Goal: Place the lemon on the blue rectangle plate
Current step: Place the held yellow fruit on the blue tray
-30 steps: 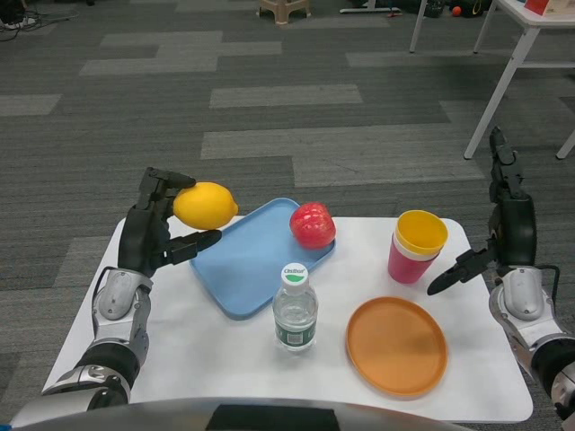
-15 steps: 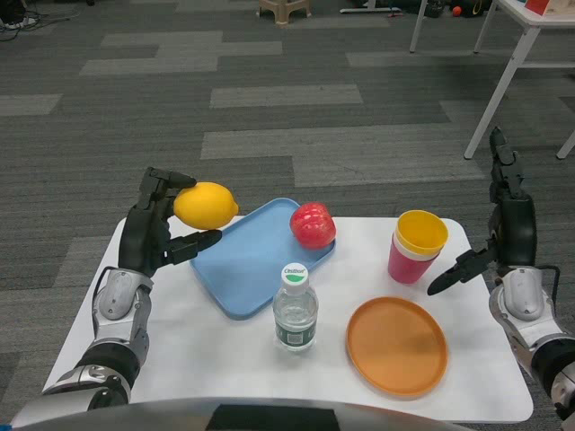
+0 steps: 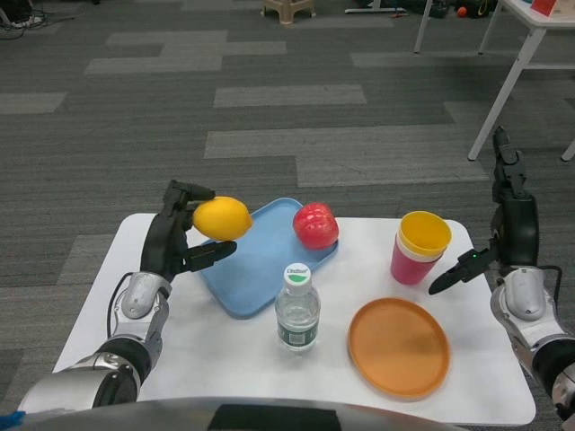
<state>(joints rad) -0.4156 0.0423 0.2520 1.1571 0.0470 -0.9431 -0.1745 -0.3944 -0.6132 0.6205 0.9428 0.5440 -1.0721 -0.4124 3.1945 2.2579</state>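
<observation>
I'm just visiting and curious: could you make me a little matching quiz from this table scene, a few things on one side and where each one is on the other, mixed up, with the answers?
Things:
1. lemon
2. red fruit
3. water bottle
4. orange plate

Places:
A. standing upright on the white table, just in front of the blue plate
B. lying flat on the table at the front right
C. held in the left hand, above the blue plate's left edge
D. resting on the far corner of the blue rectangle plate

Pairs: 1-C, 2-D, 3-A, 4-B
</observation>
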